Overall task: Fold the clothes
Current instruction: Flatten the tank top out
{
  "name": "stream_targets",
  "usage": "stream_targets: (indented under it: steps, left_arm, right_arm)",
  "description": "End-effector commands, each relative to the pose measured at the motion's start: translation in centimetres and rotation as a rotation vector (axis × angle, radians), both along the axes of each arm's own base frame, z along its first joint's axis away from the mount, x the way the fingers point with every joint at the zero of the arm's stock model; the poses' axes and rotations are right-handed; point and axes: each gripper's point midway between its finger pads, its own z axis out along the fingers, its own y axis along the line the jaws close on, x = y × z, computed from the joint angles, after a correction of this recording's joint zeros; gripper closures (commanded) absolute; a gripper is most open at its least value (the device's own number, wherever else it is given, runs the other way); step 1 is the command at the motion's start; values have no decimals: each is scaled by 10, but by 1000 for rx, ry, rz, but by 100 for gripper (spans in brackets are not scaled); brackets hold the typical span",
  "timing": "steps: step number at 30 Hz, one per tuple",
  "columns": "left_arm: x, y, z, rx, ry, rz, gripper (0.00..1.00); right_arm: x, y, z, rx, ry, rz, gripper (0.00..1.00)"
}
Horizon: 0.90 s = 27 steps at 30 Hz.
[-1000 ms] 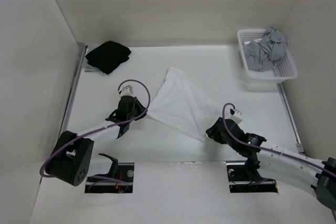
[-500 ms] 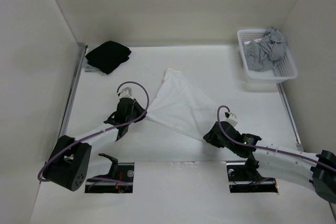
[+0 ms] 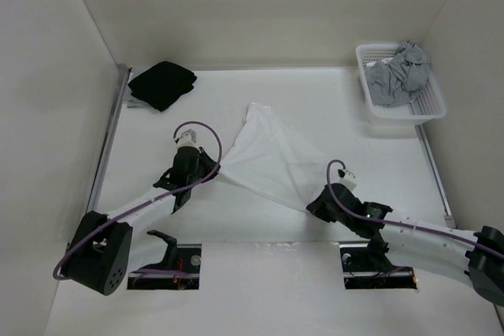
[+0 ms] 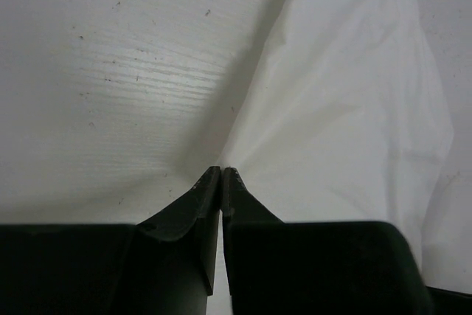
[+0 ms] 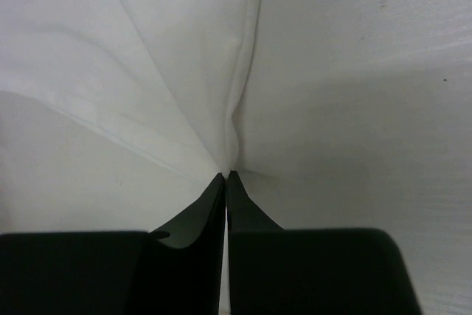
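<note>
Here the clothes [image 3: 272, 159] span left tool [image 3: 216, 169] to right tool [image 3: 311, 208] — both pinching corners

Bright, even light; soft shadow beside the clothes [image 4: 346, 108]; close foreground blurred.

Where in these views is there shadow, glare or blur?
Top external: soft even light, white garment barely stands out from the table. Left wrist: dark shadow along the garment's edge, left pincer underexposed. Right wrist: folds sharp, right pincer black.
</note>
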Motion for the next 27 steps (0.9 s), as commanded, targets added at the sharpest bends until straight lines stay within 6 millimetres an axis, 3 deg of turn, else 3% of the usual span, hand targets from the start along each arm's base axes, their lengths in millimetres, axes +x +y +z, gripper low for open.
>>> stream_targets:
  steps: [1,3,5,8,10,13,15,18,21,24,27]
  left_arm:
    - [5,-8,40,-68,-98,-8,99]
    - [7,-8,85,-124,-187,11,100]
    - [5,-3,148,-183,-321,35,100]
    - [-13,7,247,-248,-524,61,100]
    - [-29,14,302,-287,-634,71,100]
    - [-50,21,368,-338,-766,71,100]
    - [-58,24,397,-361,-820,77,100]
    - [-62,29,428,-380,-878,91,99]
    - [-55,30,442,-389,-910,113,99]
    - [-30,25,429,-359,-872,140,99]
    - [14,15,389,-307,-776,165,99]
  right_arm:
    - [24,12,53,85,-163,-16,98]
    - [34,11,100,98,-279,-10,98]
    - [43,5,157,99,-406,-6,98]
    - [49,-13,248,101,-580,-31,99]
    - [48,-23,305,112,-688,-44,99]
    - [43,-33,377,143,-815,-52,99]
    - [39,-35,414,171,-876,-50,99]
    - [33,-31,453,215,-939,-18,98]
    - [44,-23,464,189,-972,-16,97]
    - [73,-12,454,162,-957,-7,97]
    - [108,0,437,191,-918,24,97]
